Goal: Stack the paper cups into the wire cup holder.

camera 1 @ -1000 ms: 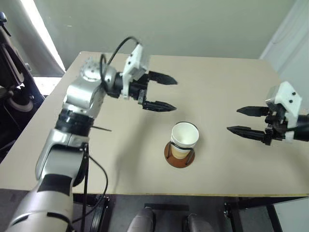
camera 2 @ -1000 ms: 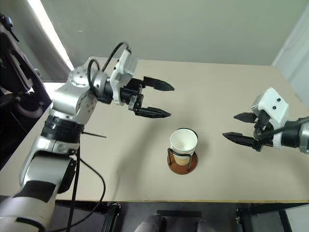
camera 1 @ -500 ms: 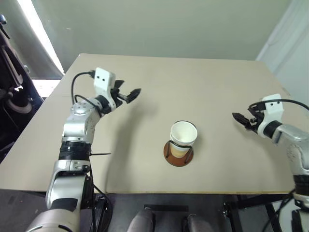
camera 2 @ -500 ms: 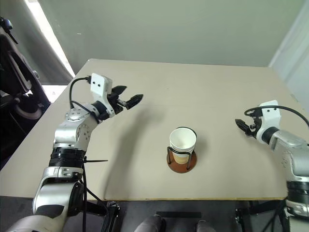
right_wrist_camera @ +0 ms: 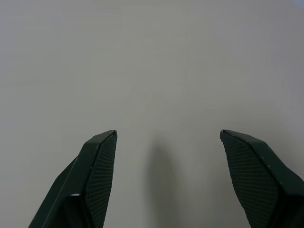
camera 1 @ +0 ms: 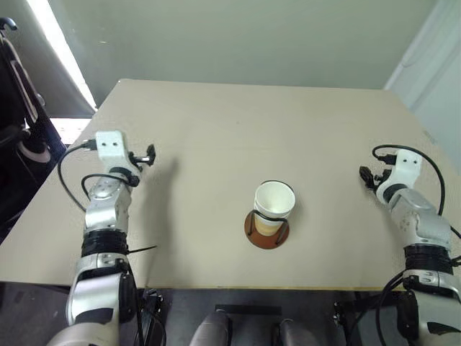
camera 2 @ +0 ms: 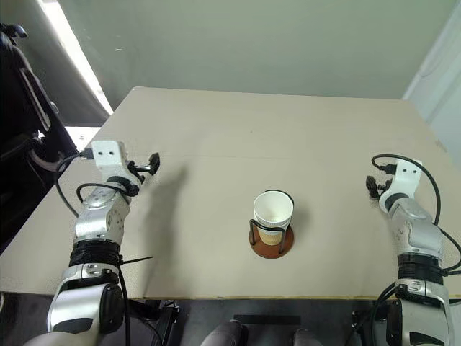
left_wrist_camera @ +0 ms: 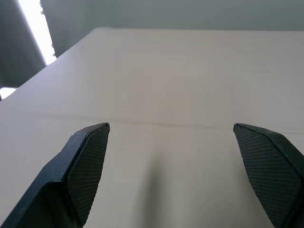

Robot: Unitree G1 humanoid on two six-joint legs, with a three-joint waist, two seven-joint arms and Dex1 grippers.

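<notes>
1. The paper cups [camera 1: 274, 204] sit nested in the wire cup holder [camera 1: 266, 229], near the middle of the table [camera 1: 238, 122], a little toward the near edge. From above I see one white rim and tan bands below it, so I cannot count how many cups are in the stack.
2. The holder stands upright on its round brown base, and the black wire loop goes around the cups. I think this is why the stack stands straight and does not lean.
3. My left gripper [left_wrist_camera: 171, 137] is over the left side of the table, well apart from the holder. Its fingers are spread wide with only bare table between them; it holds nothing.
4. My right gripper [right_wrist_camera: 168, 137] is over the right side, also well apart from the holder. Its fingers are apart too, with nothing between them.
5. I see no loose cup on the table. So I judge the stacking is finished, and both arms are at the sides so as not to knock the stack.
</notes>
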